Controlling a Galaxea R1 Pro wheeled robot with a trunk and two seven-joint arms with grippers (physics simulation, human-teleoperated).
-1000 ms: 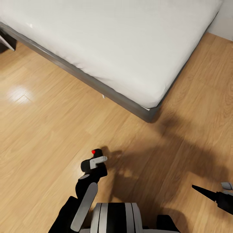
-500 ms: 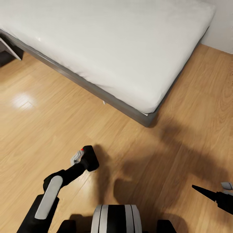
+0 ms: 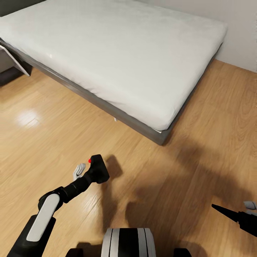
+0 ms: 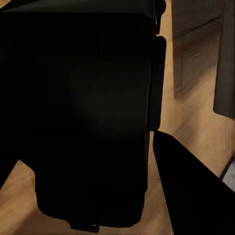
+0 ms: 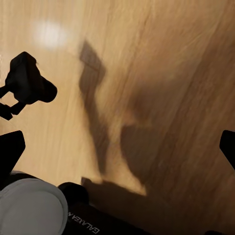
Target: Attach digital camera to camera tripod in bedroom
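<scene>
The digital camera (image 3: 99, 168), small and black with a red button at its top corner, hangs above the wood floor in front of the bed. My left gripper (image 3: 89, 171) is shut on it, one grey piece of the arm showing beside it. Up close the camera (image 4: 88, 112) is a dark block next to a black finger (image 4: 196, 191). My right gripper (image 3: 246, 212) sits low at the right edge; its fingertips (image 5: 11, 147) stand wide apart, open over bare floor. From there the camera (image 5: 27, 81) shows as a dark shape. The camera tripod is out of view.
The grey-framed bed (image 3: 157, 134) with its white mattress (image 3: 125, 53) spans the far half of the room, its corner jutting toward me. Light wood floor (image 3: 200, 167) lies between it and my base (image 3: 126, 242). A pale wall (image 3: 239, 21) rises at the far right.
My left arm has swung out to the left and stretched forward, carrying the camera. The whole view has tilted up, showing more of the bed. The right gripper has stayed put.
</scene>
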